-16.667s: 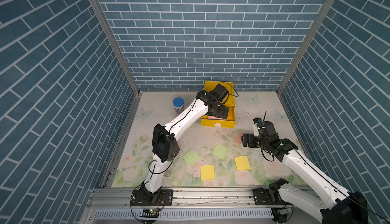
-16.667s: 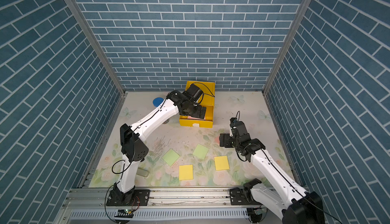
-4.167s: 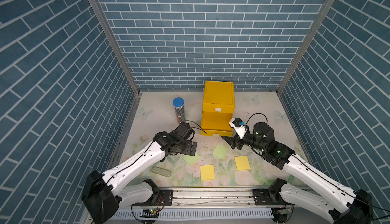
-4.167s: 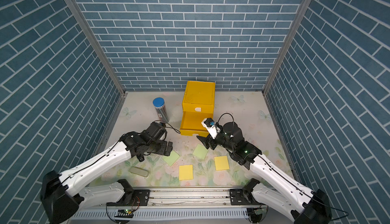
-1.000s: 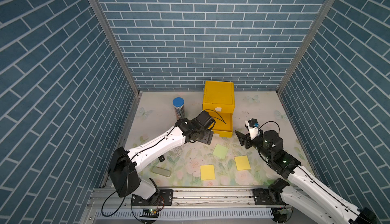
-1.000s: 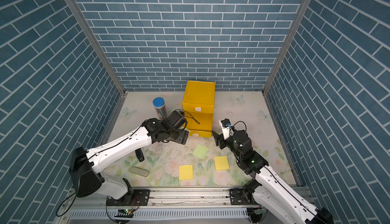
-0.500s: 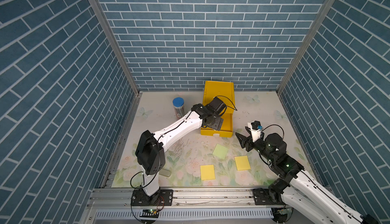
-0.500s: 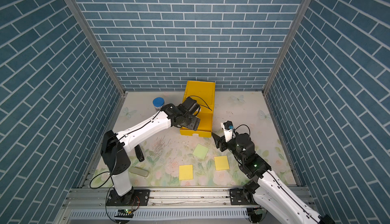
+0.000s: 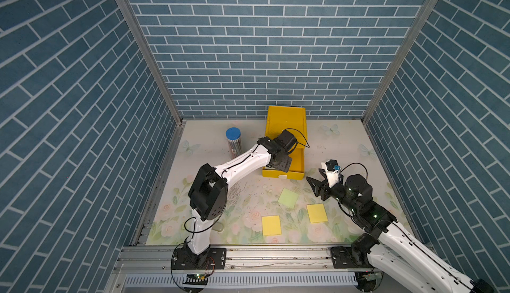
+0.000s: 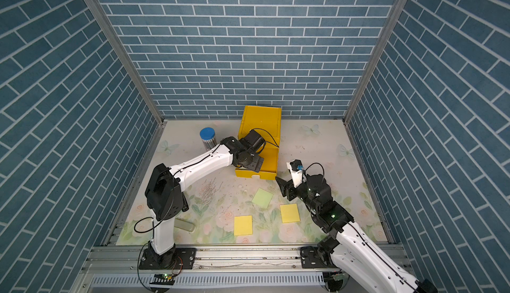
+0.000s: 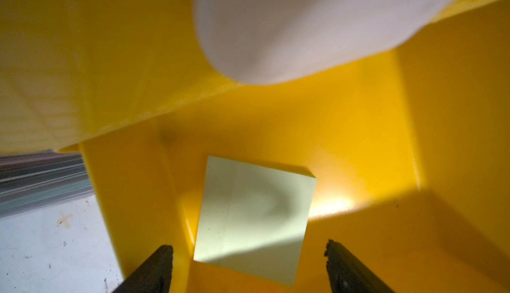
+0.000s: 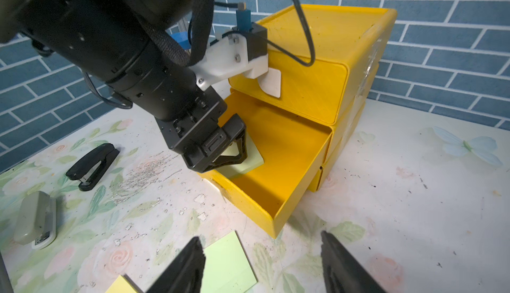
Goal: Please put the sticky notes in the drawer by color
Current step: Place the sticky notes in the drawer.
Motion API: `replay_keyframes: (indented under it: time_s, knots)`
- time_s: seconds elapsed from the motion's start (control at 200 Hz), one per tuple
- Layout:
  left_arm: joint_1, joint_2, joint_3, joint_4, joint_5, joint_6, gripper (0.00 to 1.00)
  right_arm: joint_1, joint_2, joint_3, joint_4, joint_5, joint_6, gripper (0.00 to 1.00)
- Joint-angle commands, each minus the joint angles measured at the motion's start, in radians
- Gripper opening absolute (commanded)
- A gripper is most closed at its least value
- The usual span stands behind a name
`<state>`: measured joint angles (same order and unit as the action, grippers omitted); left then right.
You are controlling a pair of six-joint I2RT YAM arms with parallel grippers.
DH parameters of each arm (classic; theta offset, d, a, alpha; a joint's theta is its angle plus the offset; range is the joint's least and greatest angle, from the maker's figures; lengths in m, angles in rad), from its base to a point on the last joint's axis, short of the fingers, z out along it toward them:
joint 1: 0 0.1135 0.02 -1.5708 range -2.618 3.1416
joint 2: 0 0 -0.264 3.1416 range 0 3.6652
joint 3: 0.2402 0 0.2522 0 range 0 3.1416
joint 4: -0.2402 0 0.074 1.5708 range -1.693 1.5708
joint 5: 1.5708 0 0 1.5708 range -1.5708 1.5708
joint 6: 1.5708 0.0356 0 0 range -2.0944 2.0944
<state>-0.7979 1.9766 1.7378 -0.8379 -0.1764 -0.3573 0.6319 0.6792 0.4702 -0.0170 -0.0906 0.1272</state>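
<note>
Nearest, the left yellow sticky note (image 9: 271, 225) and the right yellow sticky note (image 9: 317, 213) lay on the table (image 9: 345, 145), with a green sticky note (image 9: 288, 198) just beyond them. To its right the right gripper (image 9: 313, 174) hung spread and empty. Farther back, the left gripper (image 11: 247, 244) stood spread in the cabinet's (image 9: 285, 118) pulled-out middle drawer (image 12: 292, 167), over a second green note (image 11: 254, 217) that touched neither finger.

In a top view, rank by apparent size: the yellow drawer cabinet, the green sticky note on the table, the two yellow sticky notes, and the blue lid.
1. yellow drawer cabinet, clearly largest.
2. green sticky note and both yellow sticky notes look alike; no ranking.
3. blue lid, smallest.
</note>
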Motion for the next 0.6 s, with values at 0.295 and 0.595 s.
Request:
replay_keyframes:
  time_s: [0.295,0.595]
  knots:
    - [0.002,-0.079,0.02,0.108,0.106,0.008,0.94,0.0,0.146,0.046,-0.042,-0.133,0.048,0.69]
    - [0.003,-0.358,-0.145,0.25,0.19,-0.011,0.94,0.196,0.345,0.088,-0.12,-0.028,0.228,0.76]
